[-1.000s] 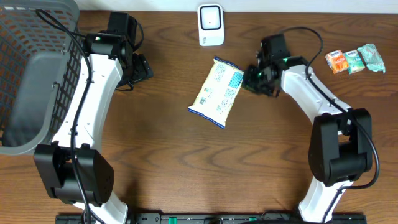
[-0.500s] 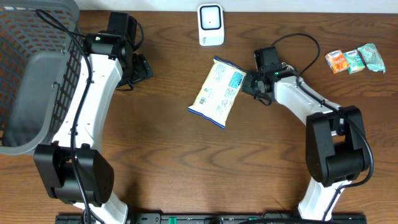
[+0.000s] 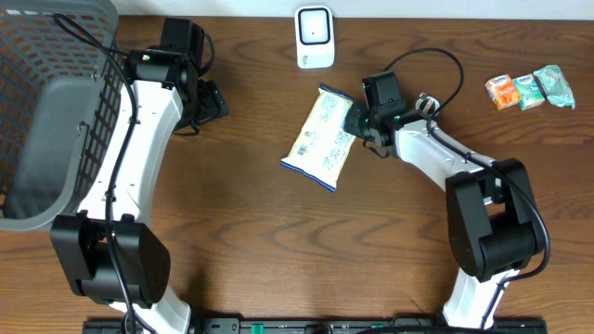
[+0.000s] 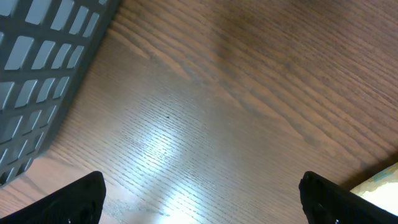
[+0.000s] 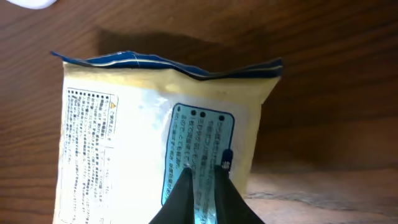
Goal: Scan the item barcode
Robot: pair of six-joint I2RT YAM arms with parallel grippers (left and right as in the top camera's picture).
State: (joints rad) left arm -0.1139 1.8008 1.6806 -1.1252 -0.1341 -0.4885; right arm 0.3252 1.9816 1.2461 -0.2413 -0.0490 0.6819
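The packet (image 3: 325,137) lies flat mid-bench (image 3: 278,232), below the scanner (image 3: 315,37). Overhead, the right pincer (image 3: 353,119) hides its upper right edge. Only the right wrist view shows the fingertips (image 5: 178,200) pressed together on the blue panel. The left pincer (image 4: 202,193) is spread beside the basket (image 4: 37,74).

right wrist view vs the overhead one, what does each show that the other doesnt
Only the right wrist view resolves the lines of small print on the snack packet and shows the right gripper with its tips close together over the blue label panel. Only the overhead view shows the whole white scanner, the grey basket, three small packs at the far right, and the left gripper off by the basket. Both show the packet, the right gripper at it, and the wooden table.
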